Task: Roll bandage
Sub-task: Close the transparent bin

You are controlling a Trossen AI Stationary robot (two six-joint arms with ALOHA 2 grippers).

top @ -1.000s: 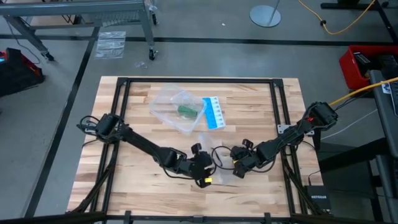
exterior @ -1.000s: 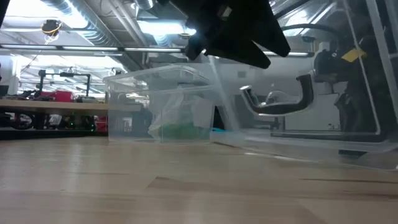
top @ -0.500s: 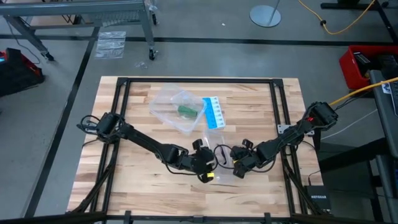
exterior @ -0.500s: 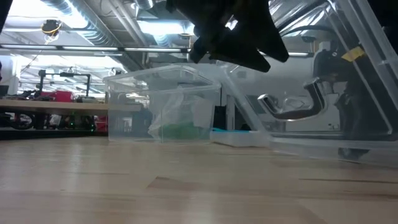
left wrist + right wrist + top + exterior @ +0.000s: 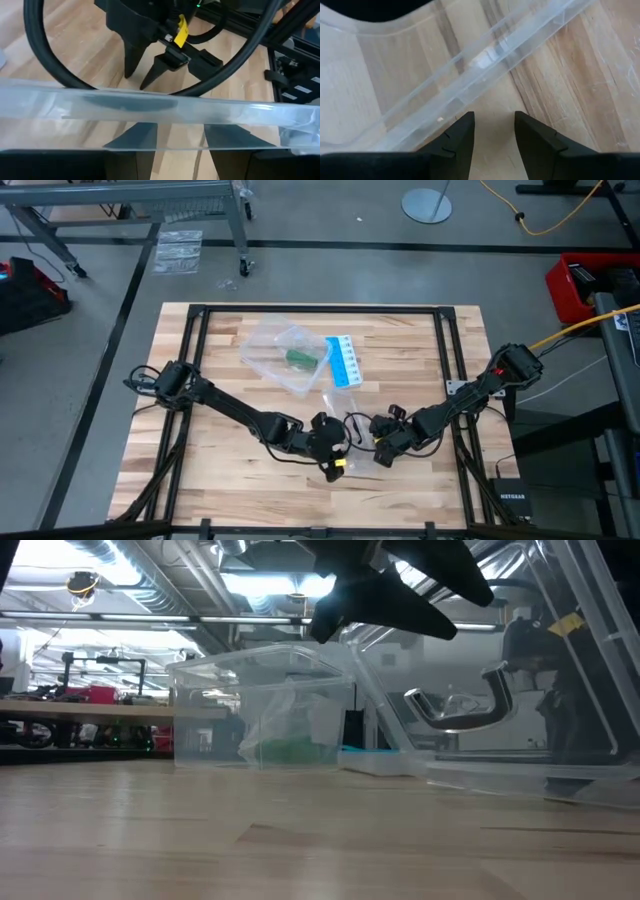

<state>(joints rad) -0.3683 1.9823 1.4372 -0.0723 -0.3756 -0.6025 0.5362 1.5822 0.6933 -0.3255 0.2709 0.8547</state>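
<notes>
Looking down from the high view, I am seeing both arms meeting near the front middle of the table [image 5: 200, 480], the left gripper [image 5: 332, 448] and right gripper [image 5: 381, 442] facing each other, near but apart. Between and around them a clear plastic lid [image 5: 335, 408] is lying, and it is crossing in front of both wrist cameras: in the left wrist view its edge [image 5: 160, 117] is running across just ahead of the left fingers [image 5: 132, 142], which are standing apart with nothing visibly gripped; in the right wrist view its ribbed rim [image 5: 485, 65] is slanting just beyond the right fingers [image 5: 460, 132], also apart, bare wood showing in the gap. Farther back a clear plastic container [image 5: 285, 358] is sitting with the bandage [image 5: 298, 358] inside it, a small dark green roll, well apart from both grippers. A blue-and-white card [image 5: 344, 361] is lying just beside the container. The low view is adding what the overhead one cannot: the container [image 5: 262, 710] is standing upright with the green bandage [image 5: 292, 750] at its bottom, and the lid [image 5: 480, 750] is tilting up off the wood.
</notes>
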